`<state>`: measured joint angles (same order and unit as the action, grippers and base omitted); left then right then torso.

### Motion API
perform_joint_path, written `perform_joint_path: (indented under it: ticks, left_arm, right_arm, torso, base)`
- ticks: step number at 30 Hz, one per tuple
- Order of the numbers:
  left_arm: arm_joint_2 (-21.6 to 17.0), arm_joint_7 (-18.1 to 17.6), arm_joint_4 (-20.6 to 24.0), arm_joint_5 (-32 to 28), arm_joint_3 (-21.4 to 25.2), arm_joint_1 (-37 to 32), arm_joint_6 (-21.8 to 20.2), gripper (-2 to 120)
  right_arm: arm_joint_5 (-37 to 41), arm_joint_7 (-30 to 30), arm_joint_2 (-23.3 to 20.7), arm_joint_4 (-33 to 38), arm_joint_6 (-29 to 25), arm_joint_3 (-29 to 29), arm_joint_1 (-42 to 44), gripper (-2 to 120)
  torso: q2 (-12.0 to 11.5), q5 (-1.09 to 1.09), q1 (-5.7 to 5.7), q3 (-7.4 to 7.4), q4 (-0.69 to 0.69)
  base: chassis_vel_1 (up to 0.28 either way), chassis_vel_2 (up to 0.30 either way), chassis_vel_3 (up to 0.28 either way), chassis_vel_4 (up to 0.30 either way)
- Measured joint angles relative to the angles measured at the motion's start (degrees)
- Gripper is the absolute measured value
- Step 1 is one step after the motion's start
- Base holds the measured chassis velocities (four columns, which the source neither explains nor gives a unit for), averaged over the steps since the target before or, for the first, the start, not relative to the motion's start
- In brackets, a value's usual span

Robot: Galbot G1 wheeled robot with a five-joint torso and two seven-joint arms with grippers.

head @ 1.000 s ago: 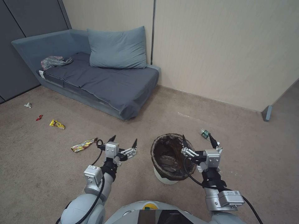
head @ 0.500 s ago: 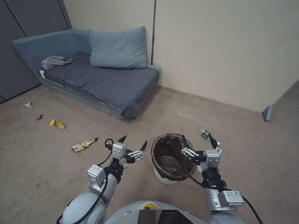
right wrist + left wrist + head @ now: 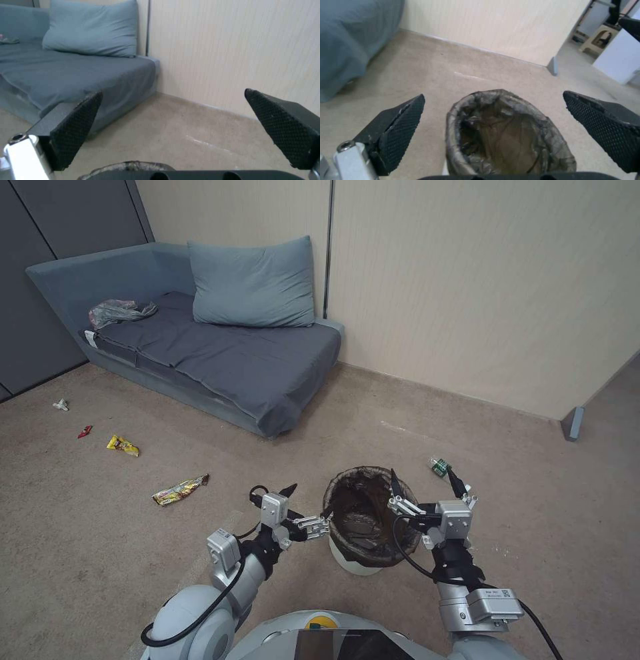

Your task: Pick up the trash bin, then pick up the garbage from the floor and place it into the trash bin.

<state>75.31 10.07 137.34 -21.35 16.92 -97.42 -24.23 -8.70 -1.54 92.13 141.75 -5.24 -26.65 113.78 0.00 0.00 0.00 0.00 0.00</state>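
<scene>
On carpet just ahead of robot stands trash bin (image 3: 363, 513), upright, mouth up, brown bag folded over rim. L gripper (image 3: 308, 500) hangs at bin's left side, fingers spread wide, holding nothing; one fingertip is at or just off the rim, contact unclear. In L wrist view, bin (image 3: 506, 135) sits between the two black pads (image 3: 401, 125), centred, gap on both sides. R gripper (image 3: 427, 483) hovers at bin's right side near rim, fingers also apart, empty.

Garbage well off to left: long yellow wrapper (image 3: 179, 490) flat, long axis roughly left-right, slightly tilted; smaller yellow wrapper (image 3: 123, 446), red scrap (image 3: 84, 431), white scrap (image 3: 61, 405) farther out. Small green item (image 3: 438, 467) just beyond R gripper.

Sofa (image 3: 220, 353) behind, wall (image 3: 480, 300) to right; bare carpet around the bin.
</scene>
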Motion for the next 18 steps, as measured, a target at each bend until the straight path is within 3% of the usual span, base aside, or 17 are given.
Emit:
perform_joint_path:
  ticks: [18]
  left_arm:
    - [-1.59,-1.45,-7.52,-6.16,-2.52,7.76,-1.67,100]
  right_arm:
    - [0.0,0.0,0.0,0.0,0.0,0.0,0.0,100]
  torso:
    - [0.0,0.0,0.0,0.0,0.0]
  base:
    - [0.0,0.0,0.0,0.0]
